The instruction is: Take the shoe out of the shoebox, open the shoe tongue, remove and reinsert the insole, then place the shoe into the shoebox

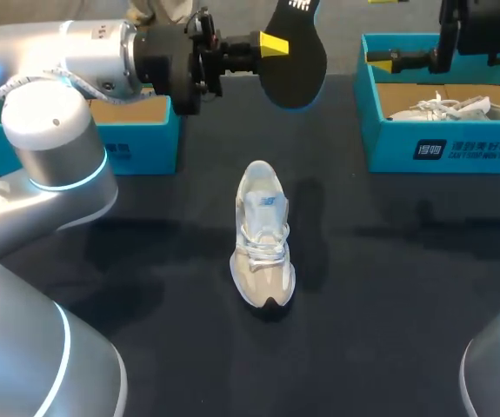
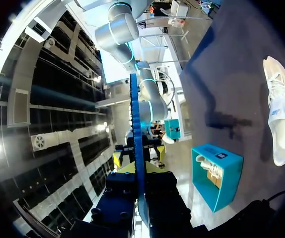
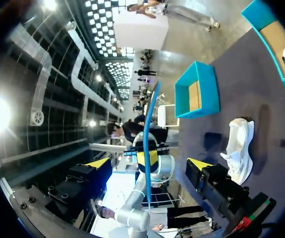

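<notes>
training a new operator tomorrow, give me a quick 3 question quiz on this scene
1. True or false: the shoe lies on the table.
2. What does the left gripper hold? A) a lace B) the insole C) nothing
3. Fill in: the right gripper is ____ (open or shut).

Key: 1 true; 2 B; 3 open, with nothing between its fingers.

- Left arm: enters from left, raised, forearm level, reaching toward the middle.
- Left gripper: fingers clamped on both faces of insole, held aloft.
- Right gripper: raised at far right, fingers spread wide.
</notes>
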Robot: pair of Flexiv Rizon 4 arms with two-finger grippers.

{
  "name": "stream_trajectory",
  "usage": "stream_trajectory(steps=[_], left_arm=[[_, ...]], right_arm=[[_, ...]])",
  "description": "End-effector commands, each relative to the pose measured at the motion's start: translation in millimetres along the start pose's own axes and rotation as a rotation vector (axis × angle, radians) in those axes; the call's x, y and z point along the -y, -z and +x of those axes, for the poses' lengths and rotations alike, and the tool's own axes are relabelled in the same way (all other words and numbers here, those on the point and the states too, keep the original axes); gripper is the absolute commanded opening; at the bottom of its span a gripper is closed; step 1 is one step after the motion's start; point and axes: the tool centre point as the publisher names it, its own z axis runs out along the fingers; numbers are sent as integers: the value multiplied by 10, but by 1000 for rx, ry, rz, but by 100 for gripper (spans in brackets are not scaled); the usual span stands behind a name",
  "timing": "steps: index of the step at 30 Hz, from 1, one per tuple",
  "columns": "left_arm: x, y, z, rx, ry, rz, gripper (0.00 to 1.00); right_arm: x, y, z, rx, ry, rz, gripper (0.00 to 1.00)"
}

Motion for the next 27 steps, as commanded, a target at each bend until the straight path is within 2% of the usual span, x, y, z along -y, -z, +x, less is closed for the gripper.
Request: stream_trajectory(steps=[1,7,25,27], left_arm=[[-20,21,-4,-4,0,-3,0],[-52,42,10,-10,15,-5,0],[-52,42,10,-10,15,-5,0],[-14,57,14,-23,63,-4,0]], right_arm=[[149,120,-22,4,5,-25,100],[196,238,-18,31,29,-47,100],[196,238,-18,31,29,-47,100],[196,238,-18,31,29,-47,100]])
